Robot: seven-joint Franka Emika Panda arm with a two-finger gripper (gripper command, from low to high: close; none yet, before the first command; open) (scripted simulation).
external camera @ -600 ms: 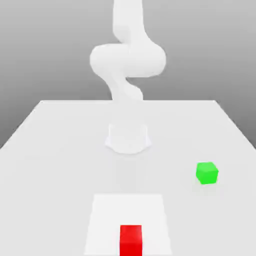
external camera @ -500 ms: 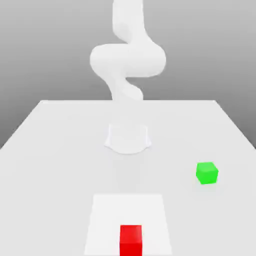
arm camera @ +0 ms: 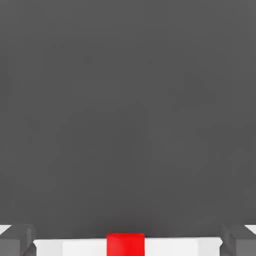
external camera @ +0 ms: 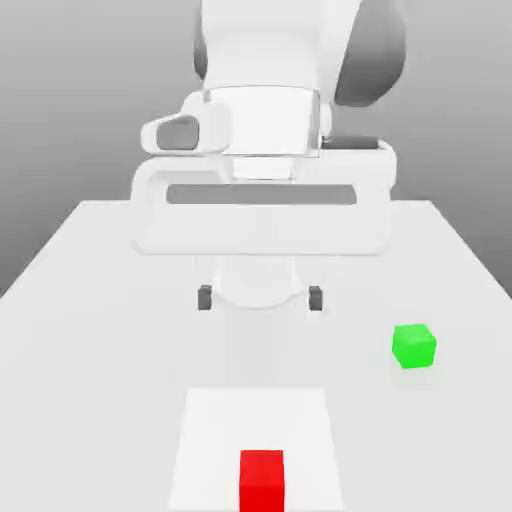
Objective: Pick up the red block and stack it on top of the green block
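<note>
My end effector (external camera: 260, 298) hangs above the desk (external camera: 110, 380) with its two fingertips spread wide and nothing between them. The red block (external camera: 262, 482) sits on the pale square patch (external camera: 215, 430) at the near edge of the exterior view, and the green block (external camera: 414, 346) stands well apart on the exterior view's right. Nothing of the stack is done, as I judge it: I have the reach, the grasp, the lift, the carry and the placing on green all left to do
</note>
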